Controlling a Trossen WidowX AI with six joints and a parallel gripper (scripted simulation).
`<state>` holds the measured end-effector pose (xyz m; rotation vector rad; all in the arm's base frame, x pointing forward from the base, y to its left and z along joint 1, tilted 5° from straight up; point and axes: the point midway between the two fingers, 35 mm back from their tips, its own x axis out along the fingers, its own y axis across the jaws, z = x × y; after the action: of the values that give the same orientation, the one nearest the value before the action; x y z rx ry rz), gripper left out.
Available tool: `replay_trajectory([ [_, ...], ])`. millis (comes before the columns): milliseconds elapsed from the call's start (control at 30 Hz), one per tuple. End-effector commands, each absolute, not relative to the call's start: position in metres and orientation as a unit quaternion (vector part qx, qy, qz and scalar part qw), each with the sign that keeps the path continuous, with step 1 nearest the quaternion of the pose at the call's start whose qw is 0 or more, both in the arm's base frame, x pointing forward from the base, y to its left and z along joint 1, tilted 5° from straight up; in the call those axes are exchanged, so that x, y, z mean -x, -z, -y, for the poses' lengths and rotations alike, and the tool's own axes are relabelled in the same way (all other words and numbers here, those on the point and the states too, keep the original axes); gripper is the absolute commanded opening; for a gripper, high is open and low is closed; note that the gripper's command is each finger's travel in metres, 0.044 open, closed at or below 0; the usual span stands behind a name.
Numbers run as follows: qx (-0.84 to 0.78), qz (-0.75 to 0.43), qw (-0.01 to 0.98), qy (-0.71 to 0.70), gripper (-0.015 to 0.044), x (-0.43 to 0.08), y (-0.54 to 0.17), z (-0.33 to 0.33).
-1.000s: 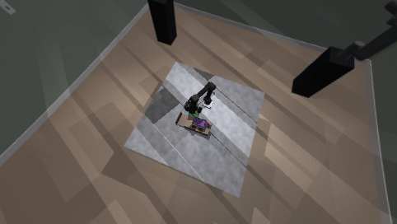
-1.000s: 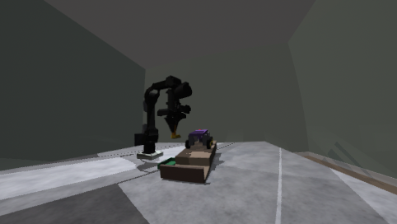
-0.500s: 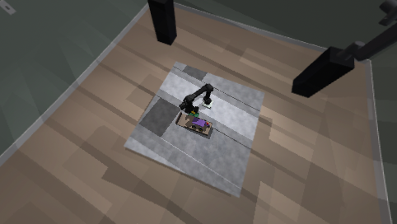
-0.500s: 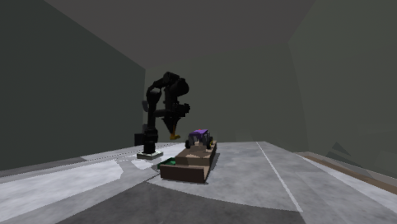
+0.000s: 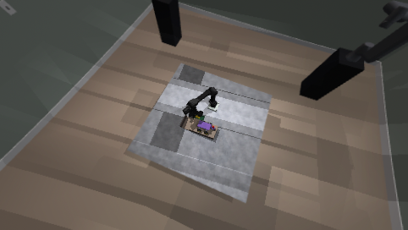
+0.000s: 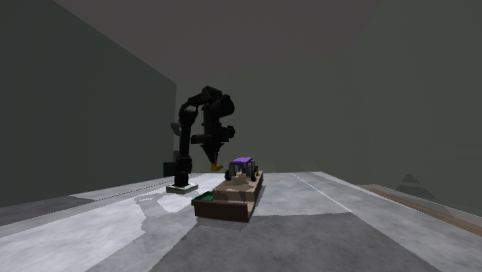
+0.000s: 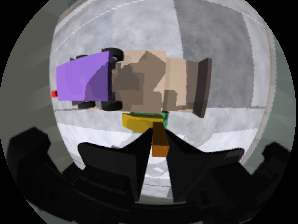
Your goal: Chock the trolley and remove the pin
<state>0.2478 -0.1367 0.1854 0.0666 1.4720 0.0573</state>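
My gripper [image 7: 157, 131] [image 6: 215, 160] is shut on the orange handle of the yellow chock [image 7: 140, 123] [image 6: 216, 168] [image 5: 197, 117]. The chock hangs in the air beside the ramp's near long edge, downhill of the trolley and apart from its wheels. The purple trolley [image 7: 82, 77] [image 6: 241, 162] [image 5: 205, 125] stands on the ramp [image 7: 177, 77] [image 6: 235, 191] on black wheels. The red pin head [image 7: 54, 94] shows at its uphill end; the pin's shaft is hidden. The green tray [image 7: 165, 118] [image 6: 202, 198] [image 5: 202, 118] is beside the ramp, mostly hidden under the chock in the wrist view.
A brown end wall [image 7: 203, 87] [image 6: 220, 210] closes the ramp's downhill end. The arm's pale base plate [image 5: 213, 106] [image 6: 182, 188] stands on the tray's side of the ramp. Dark pillars [image 5: 168, 23] [image 5: 332, 73] stand far off.
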Motion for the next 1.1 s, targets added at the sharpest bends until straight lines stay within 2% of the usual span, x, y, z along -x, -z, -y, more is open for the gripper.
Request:
replay_trajectory([
  [0, -0.031, -0.669, 0.742, -0.027, 0.0000, -0.260, -0.185, 0.138],
  [1067, -0.032, -0.669, 0.742, -0.027, 0.0000, -0.268, -0.131, 0.135],
])
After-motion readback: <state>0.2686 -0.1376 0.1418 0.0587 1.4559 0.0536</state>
